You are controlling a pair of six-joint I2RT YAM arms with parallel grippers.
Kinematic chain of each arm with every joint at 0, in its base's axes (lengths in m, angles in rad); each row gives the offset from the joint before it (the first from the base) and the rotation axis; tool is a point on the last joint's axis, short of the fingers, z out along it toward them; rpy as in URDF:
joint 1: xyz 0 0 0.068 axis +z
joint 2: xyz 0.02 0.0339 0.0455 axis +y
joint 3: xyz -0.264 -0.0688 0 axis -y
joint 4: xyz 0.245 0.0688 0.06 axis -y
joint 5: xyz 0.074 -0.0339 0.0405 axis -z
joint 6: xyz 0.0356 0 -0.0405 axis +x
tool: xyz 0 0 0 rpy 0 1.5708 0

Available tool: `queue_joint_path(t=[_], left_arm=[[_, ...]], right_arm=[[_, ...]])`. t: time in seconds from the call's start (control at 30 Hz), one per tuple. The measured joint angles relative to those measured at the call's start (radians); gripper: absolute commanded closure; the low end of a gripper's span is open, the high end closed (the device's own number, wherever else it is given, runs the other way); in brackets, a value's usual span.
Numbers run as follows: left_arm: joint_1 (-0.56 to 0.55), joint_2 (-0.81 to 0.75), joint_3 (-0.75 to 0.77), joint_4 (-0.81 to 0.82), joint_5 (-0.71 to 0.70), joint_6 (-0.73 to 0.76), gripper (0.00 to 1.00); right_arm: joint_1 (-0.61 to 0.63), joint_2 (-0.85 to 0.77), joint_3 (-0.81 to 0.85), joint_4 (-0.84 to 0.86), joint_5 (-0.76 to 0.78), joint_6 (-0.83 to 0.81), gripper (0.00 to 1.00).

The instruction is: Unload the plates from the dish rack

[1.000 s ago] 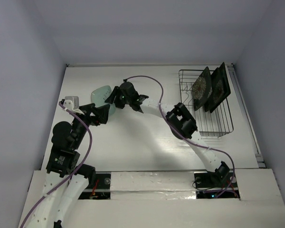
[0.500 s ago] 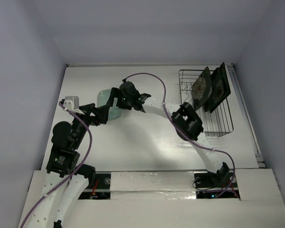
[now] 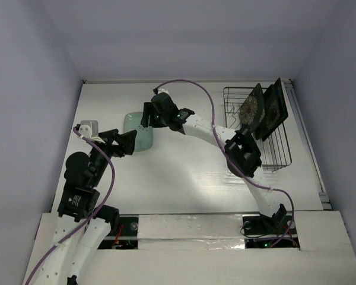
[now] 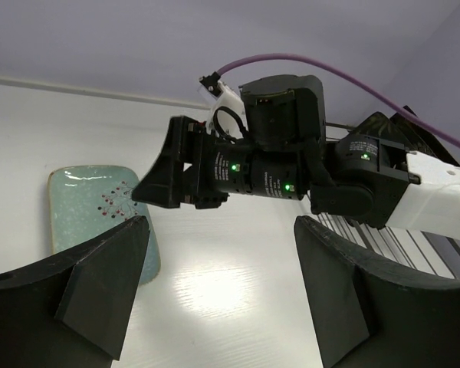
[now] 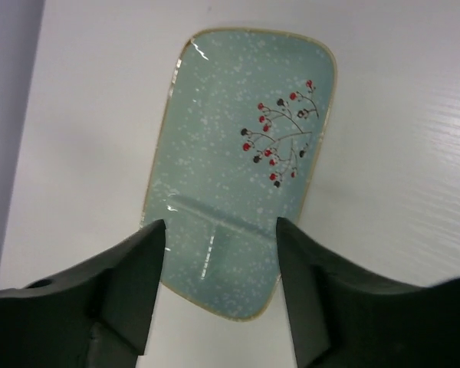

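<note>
The pale mint-green plate lies flat on the table at the back left; it also shows in the right wrist view and the left wrist view. My right gripper hovers just above its near end, open and empty. My left gripper is open and empty, beside the plate's front edge. The black floral plate and the dark-rimmed plate stand upright in the black wire dish rack at the back right.
The right arm stretches across the table from the rack side to the mint plate, with its purple cable arching above. The right gripper's body crosses the left wrist view. White walls close in the table.
The right gripper carried the mint plate down and slightly right, laid it flat on the table, let go and drew back toward the rear. The left arm stayed put.
</note>
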Motion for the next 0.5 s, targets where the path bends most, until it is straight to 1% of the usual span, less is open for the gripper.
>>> queue_joint_path(t=[0.07,0.13,0.27,0.4,0.5], left_arm=[[0.0,0.0,0.0,0.0,-0.001,0.0,0.27],[0.0,0.0,0.0,0.0,-0.001,0.0,0.27],[0.0,0.0,0.0,0.0,-0.001,0.0,0.27],[0.0,0.0,0.0,0.0,0.0,0.0,0.27],[0.0,0.0,0.0,0.0,0.0,0.0,0.27]], right_arm=[[0.0,0.001,-0.011,-0.01,0.007,0.002,0.48],[0.0,0.005,-0.015,-0.022,0.012,0.002,0.48],[0.0,0.019,-0.015,-0.035,0.031,0.003,0.46],[0.0,0.023,-0.015,-0.063,0.066,0.013,0.46],[0.0,0.023,-0.019,-0.083,0.063,0.023,0.44]])
